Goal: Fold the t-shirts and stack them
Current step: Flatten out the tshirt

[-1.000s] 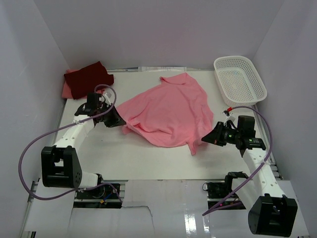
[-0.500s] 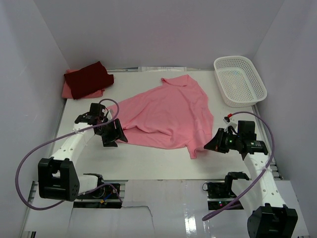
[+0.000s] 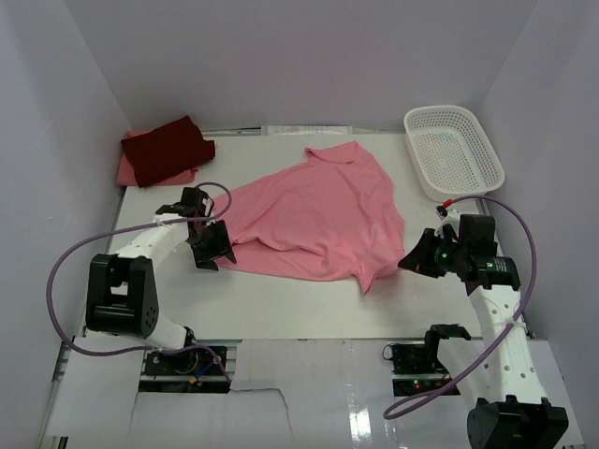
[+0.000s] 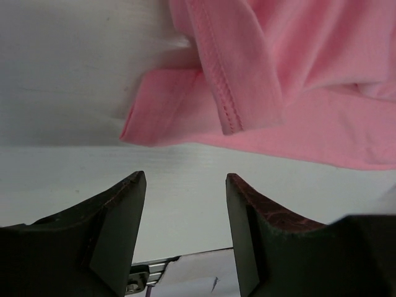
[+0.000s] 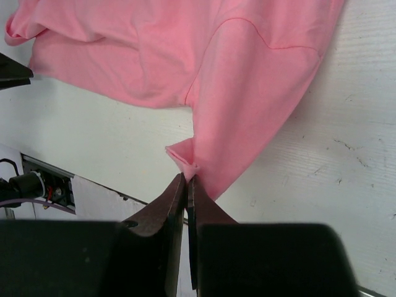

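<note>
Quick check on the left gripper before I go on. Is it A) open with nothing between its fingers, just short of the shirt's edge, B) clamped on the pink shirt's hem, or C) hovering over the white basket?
A: in the left wrist view the left gripper stands open with only bare table between its fingers, and the edge of the pink shirt lies beyond them.
</note>
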Controlling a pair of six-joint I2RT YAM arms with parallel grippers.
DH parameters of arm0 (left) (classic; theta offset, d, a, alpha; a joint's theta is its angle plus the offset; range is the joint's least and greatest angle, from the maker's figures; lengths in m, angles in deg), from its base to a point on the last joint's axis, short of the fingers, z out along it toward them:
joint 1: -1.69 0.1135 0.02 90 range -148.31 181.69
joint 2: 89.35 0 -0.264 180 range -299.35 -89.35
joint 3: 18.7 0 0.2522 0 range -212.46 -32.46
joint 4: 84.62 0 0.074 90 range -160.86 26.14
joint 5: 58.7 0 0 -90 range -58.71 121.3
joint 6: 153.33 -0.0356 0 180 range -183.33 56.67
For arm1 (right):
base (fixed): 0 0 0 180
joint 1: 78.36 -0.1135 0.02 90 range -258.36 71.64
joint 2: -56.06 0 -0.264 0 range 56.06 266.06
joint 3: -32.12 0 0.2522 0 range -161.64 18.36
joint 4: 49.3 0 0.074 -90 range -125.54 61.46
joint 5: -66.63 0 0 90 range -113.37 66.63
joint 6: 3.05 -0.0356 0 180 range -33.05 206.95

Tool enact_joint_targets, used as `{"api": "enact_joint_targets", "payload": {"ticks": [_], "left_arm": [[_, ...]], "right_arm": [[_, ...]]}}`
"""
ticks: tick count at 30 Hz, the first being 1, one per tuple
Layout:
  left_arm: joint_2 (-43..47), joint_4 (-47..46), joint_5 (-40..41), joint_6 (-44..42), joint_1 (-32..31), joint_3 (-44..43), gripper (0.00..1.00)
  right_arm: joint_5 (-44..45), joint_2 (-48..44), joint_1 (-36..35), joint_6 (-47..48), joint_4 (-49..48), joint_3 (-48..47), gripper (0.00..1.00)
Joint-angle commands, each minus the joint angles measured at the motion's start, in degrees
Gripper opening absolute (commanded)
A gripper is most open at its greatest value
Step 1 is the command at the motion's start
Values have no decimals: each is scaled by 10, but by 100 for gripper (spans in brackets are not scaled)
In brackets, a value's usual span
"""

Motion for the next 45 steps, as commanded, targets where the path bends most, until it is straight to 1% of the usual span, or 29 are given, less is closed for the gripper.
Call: {"api": "enact_joint_targets", "payload": {"ticks": [1, 5, 9, 13, 15, 18, 20, 21, 22, 23, 24, 30, 32, 33, 36, 40, 41, 42, 44, 45], "left_arm": [[-17, -40, 51, -2, -5, 3, 65], [-36, -66, 75, 8, -8, 0, 65], [-53, -77, 105, 21, -25, -9, 64], [-64, -79, 119, 22, -36, -10, 64], [-79, -76, 146, 24, -39, -10, 64], [-93, -72, 160, 29, -40, -14, 63], [-96, -69, 174, 32, -40, -18, 59], [-97, -70, 179, 33, -40, -20, 54], [-99, -70, 182, 34, -40, -20, 46], [-102, -70, 185, 34, -40, -20, 25], [-105, -66, 189, 37, -40, -19, 21], [-107, -57, 212, 41, -41, -22, 18], [-97, -56, 211, 42, -42, -21, 13], [-92, -56, 206, 39, -42, -19, 7], [-62, -40, 176, 38, -51, -19, 0], [4, 11, 132, 66, -70, -13, 0], [38, 32, 123, 72, -75, -4, 0], [55, 42, 92, 79, -79, 1, 0], [95, 67, 73, 96, -85, 12, 0], [132, 90, 63, 107, -87, 20, 0]], "right_arm": [[-3, -5, -2, 3, 3, -6, 8], [-5, -7, -2, 4, 1, -6, 8], [-5, -8, -3, 8, 6, 3, 8], [-13, -12, -2, 9, 3, 11, 8], [-19, -15, -2, 6, 1, 11, 8], [-24, -20, -3, 3, 0, 13, 8], [-30, -23, -2, 2, -4, 17, 8], [-31, -24, -2, 2, -4, 18, 8], [-34, -25, -2, 1, -7, 19, 8], [-35, -25, -2, 1, -6, 21, 8], [-37, -25, -2, 2, -7, 22, 8], [-48, -28, -2, 7, 5, 7, 8], [-48, -29, -2, 9, 9, 2, 8], [-48, -30, -3, 10, 9, -3, 8], [-43, -28, -3, 12, 25, -17, 8], [-31, -30, -3, 17, 60, -36, 8], [-29, -33, -3, 16, 65, -37, 8], [-31, -36, -3, 15, 68, -38, 8], [-27, -54, -3, 2, 66, -41, 8], [-20, -66, -2, -6, 63, -49, 8]]}}
